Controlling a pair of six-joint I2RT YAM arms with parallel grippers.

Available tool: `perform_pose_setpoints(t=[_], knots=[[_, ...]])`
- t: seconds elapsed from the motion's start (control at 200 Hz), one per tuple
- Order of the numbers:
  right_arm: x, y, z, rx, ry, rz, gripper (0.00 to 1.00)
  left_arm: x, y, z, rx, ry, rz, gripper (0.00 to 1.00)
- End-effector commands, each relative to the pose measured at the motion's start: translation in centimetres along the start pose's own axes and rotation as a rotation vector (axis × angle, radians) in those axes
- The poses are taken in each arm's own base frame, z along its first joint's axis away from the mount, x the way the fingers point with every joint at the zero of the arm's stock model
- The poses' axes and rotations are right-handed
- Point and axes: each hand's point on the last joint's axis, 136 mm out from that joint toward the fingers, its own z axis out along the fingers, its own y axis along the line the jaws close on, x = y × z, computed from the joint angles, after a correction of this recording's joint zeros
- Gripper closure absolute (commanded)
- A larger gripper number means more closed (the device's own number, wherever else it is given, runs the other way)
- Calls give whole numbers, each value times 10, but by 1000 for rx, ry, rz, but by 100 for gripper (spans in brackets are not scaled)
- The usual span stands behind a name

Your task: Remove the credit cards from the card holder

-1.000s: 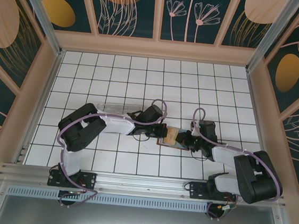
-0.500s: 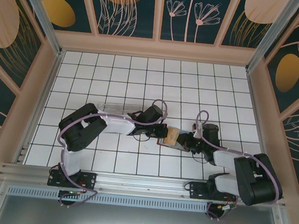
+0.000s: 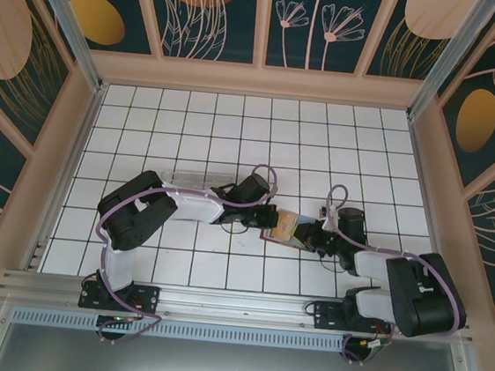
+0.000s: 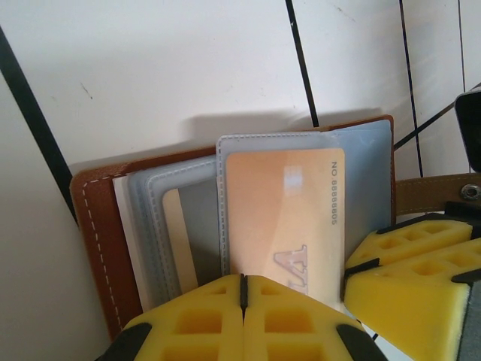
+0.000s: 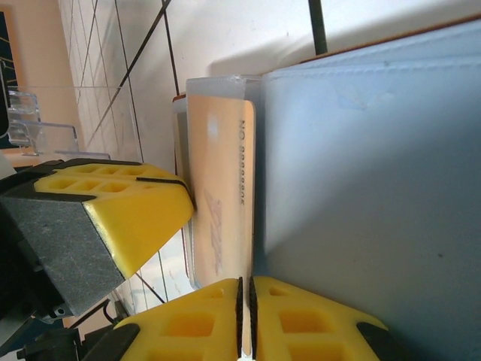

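On the counter (image 4: 188,60), left gripper (image 4: 242,289) clamps the open card holder (image 4: 94,226). Nothing is out yet; the orange credit card (image 4: 282,210) sits sleeved.

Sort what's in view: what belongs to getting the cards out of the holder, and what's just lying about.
Part of the job:
- card holder, lying open
- orange card in a clear sleeve
- paler card in the next sleeve
- left gripper, shut on the card holder
- right gripper, part open at the orange card

Just lying about:
- clear plastic box behind the left arm
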Motion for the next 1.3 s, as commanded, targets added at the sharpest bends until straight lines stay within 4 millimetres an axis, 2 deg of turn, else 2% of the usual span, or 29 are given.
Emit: perform_pose_setpoints(t=[0.0, 0.215, 0.33, 0.646, 0.816, 0.881, 1.001, 1.021, 1.291], knots=[[-1, 7, 1, -41, 9, -8, 87, 48, 67, 12, -203, 139, -82, 100], [-4, 10, 1, -47, 4, -10, 88, 49, 66, 14, -195, 144, -84, 100], [-4, 11, 2, -46, 6, -11, 83, 49, 65, 14, -188, 145, -84, 100], [-8, 9, 5, -16, 1, -13, 82, 47, 62, 14, -175, 144, -84, 100], [-9, 13, 7, -18, 4, -28, 87, 48, 61, 15, -168, 145, -82, 100], [-10, 14, 8, -15, 5, -34, 100, 48, 60, 15, -167, 146, -83, 100], [-10, 10, 6, 8, -3, -35, 100, 48, 61, 15, -168, 147, -84, 100], [-10, 9, 6, 13, -6, -34, 100, 56, 69, 14, -186, 162, -93, 100], [-14, -5, -11, 51, -61, -6, 100, 56, 83, 8, -229, 153, -108, 100]])
